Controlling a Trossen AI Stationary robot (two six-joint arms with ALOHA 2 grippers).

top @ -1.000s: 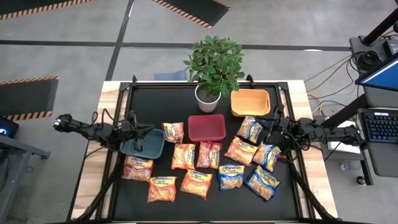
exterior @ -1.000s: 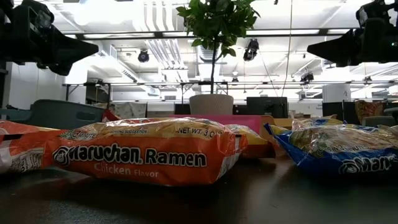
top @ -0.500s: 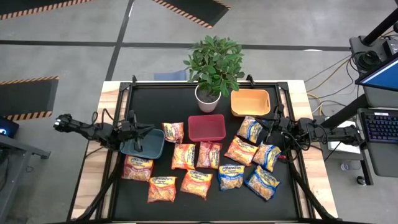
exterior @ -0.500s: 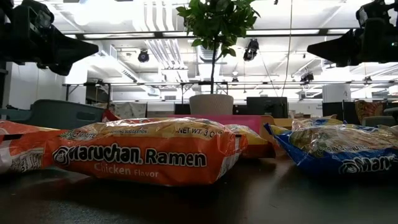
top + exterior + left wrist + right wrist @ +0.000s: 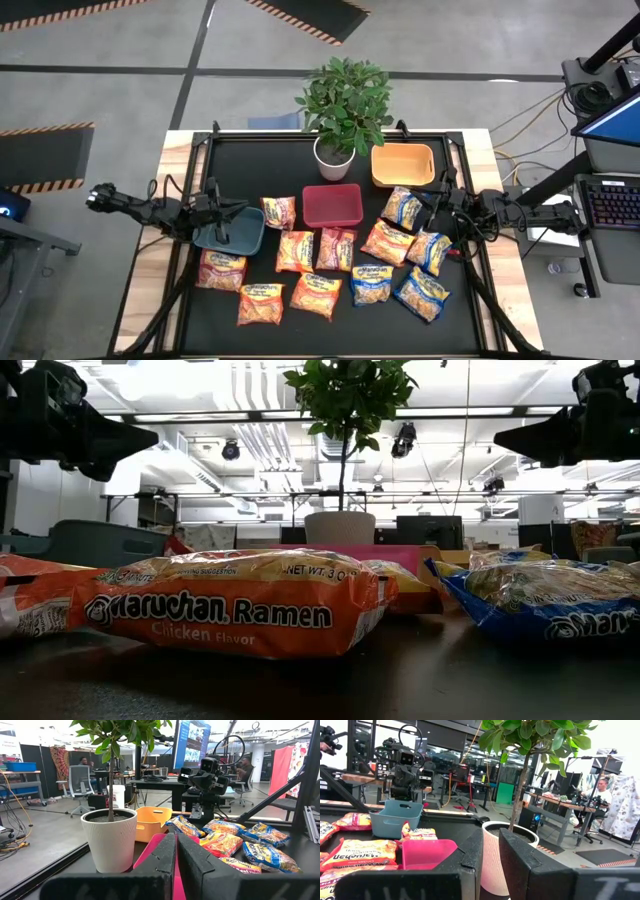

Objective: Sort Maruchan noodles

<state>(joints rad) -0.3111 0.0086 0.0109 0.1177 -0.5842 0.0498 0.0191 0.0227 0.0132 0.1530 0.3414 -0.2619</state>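
Maruchan noodles (image 5: 320, 270): about a dozen crinkly packets lying flat and loose across the near half of the desk (image 5: 275, 155), orange ones mostly toward the left and middle, blue-and-yellow ones toward the right, none inside a bin. Nearest orange packet (image 5: 230, 610) in the low view reads "Maruchan Ramen", "Chicken Flavor", "NET WT. 3 OZ" and part of "SERVING SUGGESTION"; the blue packet (image 5: 545, 600) beside it shows only the start of the brand name. Bins: grey-blue bin (image 5: 229, 229) at the left, red bin (image 5: 332, 205) in the middle, orange bin (image 5: 402, 165) at the back right; one orange packet lies between the grey-blue and red bins. Potted plant (image 5: 342, 105), green leaves in a white pot, stands at the back of the desk behind the red bin, left of the orange bin, and blocks part of each wrist view. Left gripper (image 5: 222, 210): above the grey-blue bin, jaws closed together, holding nothing. Right gripper (image 5: 437, 200): above the right-hand packets, jaws nearly together with a narrow gap, nothing between them. Surface: black mat over a light wooden desk top. Room: grey concrete floor with striped hazard mats, open workshop with white ceiling ducts, monitors, desks, office chairs, and seated people far back.
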